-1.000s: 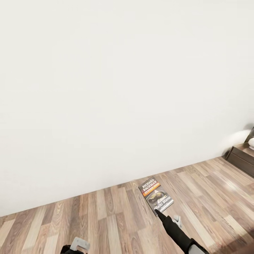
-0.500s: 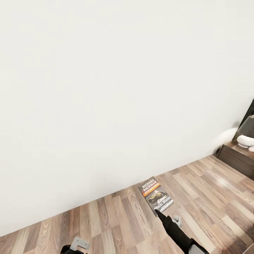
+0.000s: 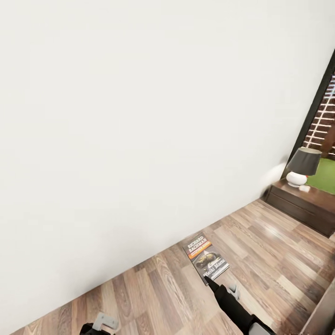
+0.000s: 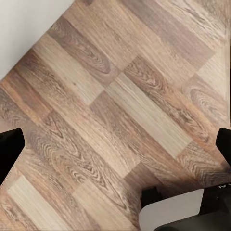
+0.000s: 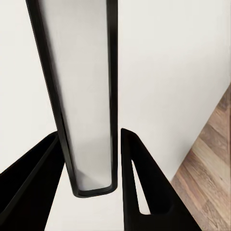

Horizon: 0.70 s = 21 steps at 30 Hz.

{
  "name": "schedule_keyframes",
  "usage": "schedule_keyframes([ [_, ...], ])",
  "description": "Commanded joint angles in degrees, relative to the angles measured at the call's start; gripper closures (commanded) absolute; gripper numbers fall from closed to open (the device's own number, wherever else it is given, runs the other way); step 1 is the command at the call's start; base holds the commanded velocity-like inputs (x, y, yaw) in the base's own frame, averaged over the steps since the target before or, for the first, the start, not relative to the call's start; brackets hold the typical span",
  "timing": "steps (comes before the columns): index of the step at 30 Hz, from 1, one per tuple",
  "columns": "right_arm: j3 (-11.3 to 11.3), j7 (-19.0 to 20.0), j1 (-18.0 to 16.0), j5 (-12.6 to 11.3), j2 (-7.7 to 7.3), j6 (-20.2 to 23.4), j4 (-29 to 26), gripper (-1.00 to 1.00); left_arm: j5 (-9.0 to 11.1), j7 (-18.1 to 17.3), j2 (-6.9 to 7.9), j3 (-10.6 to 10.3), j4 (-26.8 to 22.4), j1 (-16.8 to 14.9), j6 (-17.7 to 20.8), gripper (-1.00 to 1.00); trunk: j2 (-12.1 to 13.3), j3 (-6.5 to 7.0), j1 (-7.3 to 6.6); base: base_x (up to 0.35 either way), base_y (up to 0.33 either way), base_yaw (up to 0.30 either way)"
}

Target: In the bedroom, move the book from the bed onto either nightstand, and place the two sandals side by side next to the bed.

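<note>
A: Where is the thin dark paperback book with orange band (image 3: 206,257) seen?

B: Clamped edge-on betw. the right gripper (image 5: 91,159) fingers, above wood-plank floor (image 3: 279,251), near white wall (image 3: 139,116).

A: Left gripper (image 4: 115,149)?

B: Spread wide, nothing held.

Matte black right arm (image 3: 235,309), slim and tapering to a pointed tip, with a small pale grey fitting at its side and a grey collar lower down. Two black, wedge-shaped fingers (image 5: 139,187) on the right gripper (image 5: 91,185), one pierced by a long slot. Black left fingertips (image 4: 9,151), blunt and square. Light grey bracket (image 3: 106,322) on a black housing, possibly part of the left wrist.
</note>
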Motion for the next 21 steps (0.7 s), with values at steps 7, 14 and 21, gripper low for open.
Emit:
schedule_keyframes([
  [7,0.2,0.2,-0.1,-0.7,-0.03,0.5,0.0,1.00,-0.6,-0.2,0.04,-0.1,-0.2,0.0,0.3,-1.00,-0.1,-0.13,0.05,0.049,0.004,-0.271],
  [14,0.2,0.2,-0.1,-0.7,-0.06,0.5,0.0,1.00,-0.6,-0.2,0.04,-0.1,-0.2,0.0,0.3,-1.00,-0.1,-0.13,0.05,0.008,0.007,-0.242],
  [21,0.2,0.2,-0.1,-0.7,-0.07,0.5,0.0,1.00,-0.6,-0.2,0.04,-0.1,-0.2,0.0,0.3,-1.00,-0.1,-0.13,0.05,0.044,0.126,-0.095],
])
